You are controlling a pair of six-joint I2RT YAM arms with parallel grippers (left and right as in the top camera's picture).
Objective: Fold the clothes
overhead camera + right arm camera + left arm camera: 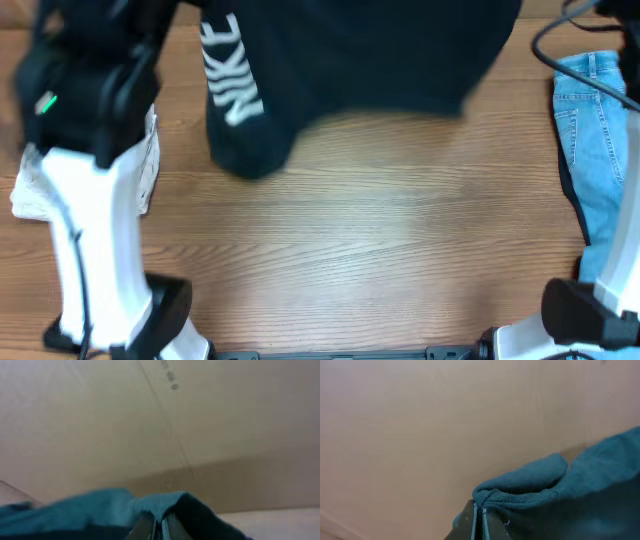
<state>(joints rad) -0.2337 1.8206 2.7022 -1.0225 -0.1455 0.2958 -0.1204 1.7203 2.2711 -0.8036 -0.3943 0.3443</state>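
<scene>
T-shirt bunched across top center of overhead view, left gripper and right gripper each pinched tight on its fabric.

Wood-grain table, light brown, mid and near parts bare. Far centre: dark T-shirt with white NIKE lettering, blurred; its low end reaches toward the wood at far left-centre, contact unclear. Right edge: light blue denim jeans lying flat. Left edge: pale folded cloth, partly under an arm. Near corners: two arm bases, left and right.
</scene>
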